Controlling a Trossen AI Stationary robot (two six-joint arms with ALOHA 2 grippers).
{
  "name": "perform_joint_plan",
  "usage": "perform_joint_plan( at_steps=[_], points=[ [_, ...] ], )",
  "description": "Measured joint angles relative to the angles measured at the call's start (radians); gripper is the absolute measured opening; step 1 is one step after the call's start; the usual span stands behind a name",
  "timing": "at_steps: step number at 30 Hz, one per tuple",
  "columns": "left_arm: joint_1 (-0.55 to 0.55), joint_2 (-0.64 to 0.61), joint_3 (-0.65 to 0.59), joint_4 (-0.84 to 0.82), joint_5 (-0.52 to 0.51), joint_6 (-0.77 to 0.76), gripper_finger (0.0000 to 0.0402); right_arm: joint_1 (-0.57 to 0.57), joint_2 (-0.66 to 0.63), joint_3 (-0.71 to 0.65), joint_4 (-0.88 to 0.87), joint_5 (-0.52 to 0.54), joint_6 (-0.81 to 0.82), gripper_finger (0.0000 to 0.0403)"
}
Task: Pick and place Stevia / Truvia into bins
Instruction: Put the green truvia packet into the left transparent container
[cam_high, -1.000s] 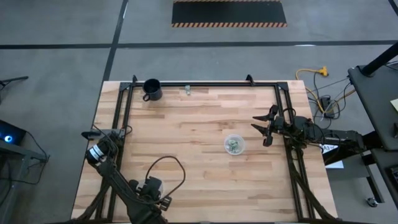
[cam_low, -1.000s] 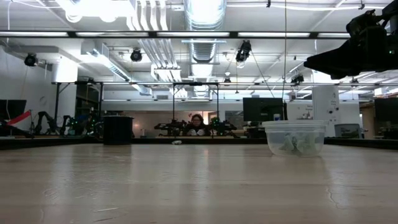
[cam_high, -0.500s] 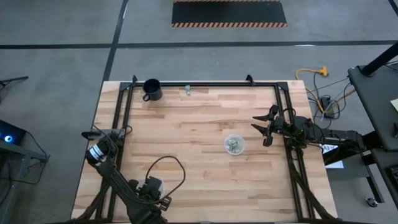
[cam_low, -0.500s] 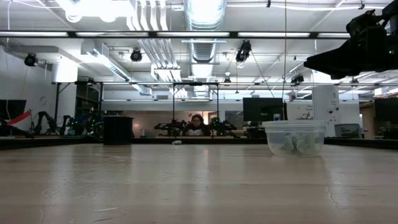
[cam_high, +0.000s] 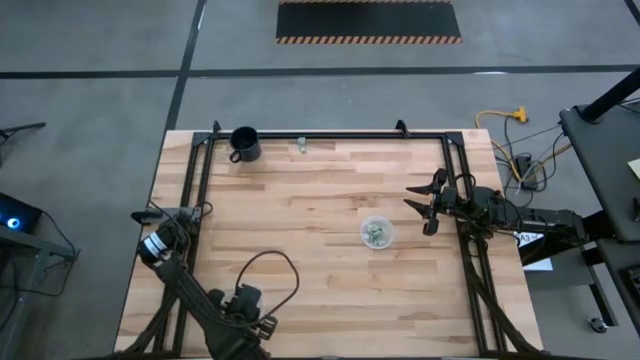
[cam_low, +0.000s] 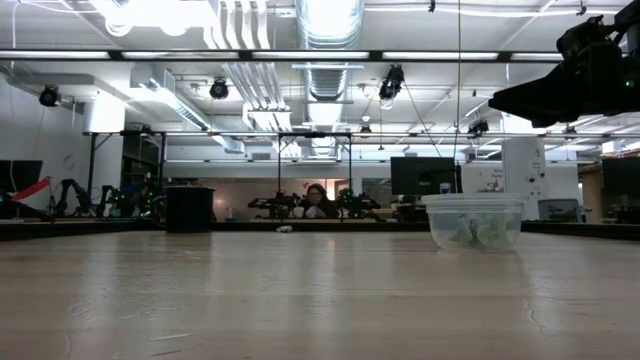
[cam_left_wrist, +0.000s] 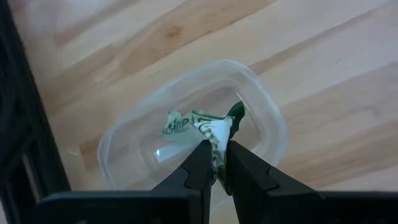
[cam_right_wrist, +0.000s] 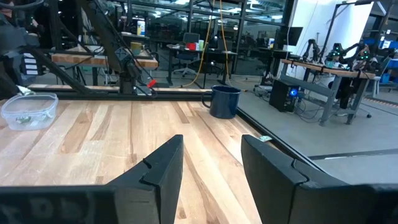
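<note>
In the left wrist view my left gripper (cam_left_wrist: 216, 149) is shut on a crumpled green-and-white packet (cam_left_wrist: 214, 126) over the clear rounded-rectangular tub (cam_left_wrist: 264, 118), which stands on the wood near the table's near edge. Another pale packet (cam_left_wrist: 164, 153) lies in the tub. The round clear cup (cam_high: 376, 233) stands right of the table's middle with several packets inside; it also shows in the low view as the cup (cam_low: 475, 222). My right gripper (cam_high: 423, 208) hangs open in the air to the right of that cup, touching nothing. My left gripper pinches the packet between its two fingertips, at the packet's edge (cam_left_wrist: 217, 142) nearest the fingers. The fingers (cam_left_wrist: 200, 163) come from above, pointing down into the tub's opening. The packet stands crumpled past the fingertips; whether it rests on the tub's bottom cannot be told.
A black mug (cam_high: 243, 143) stands at the far left corner. A small pale thing (cam_high: 301, 146) lies at the far edge. Black frame rails (cam_high: 200, 200) run along the left, far and right sides. Bare wood lies between mug and cup. A person (cam_low: 316, 200) sits far behind the table.
The left arm has kept still near the table's near edge: the pale patch beside its wrist in the high view still shows. The right gripper, the cup and the mug have kept still.
</note>
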Motion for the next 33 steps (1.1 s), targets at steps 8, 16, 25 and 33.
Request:
perform_joint_plan(
  at_steps=[8,16,25,33],
  points=[
    [0.002,0.000,-0.004,0.000,0.000,0.201,0.0032,0.000,0.000,0.000,0.000,0.000,0.000,0.0153],
    [0.002,-0.001,-0.026,0.001,-0.027,0.203,0.0032,0.000,0.000,0.000,0.000,0.000,0.000,0.0153],
    [0.004,-0.001,-0.036,0.115,-0.028,0.199,0.0032,0.000,0.000,0.000,0.000,0.000,0.000,0.0153],
    [0.004,-0.001,-0.047,0.245,-0.028,0.204,0.0032,0.000,0.000,0.000,0.000,0.000,0.000,0.0153]
  ],
)
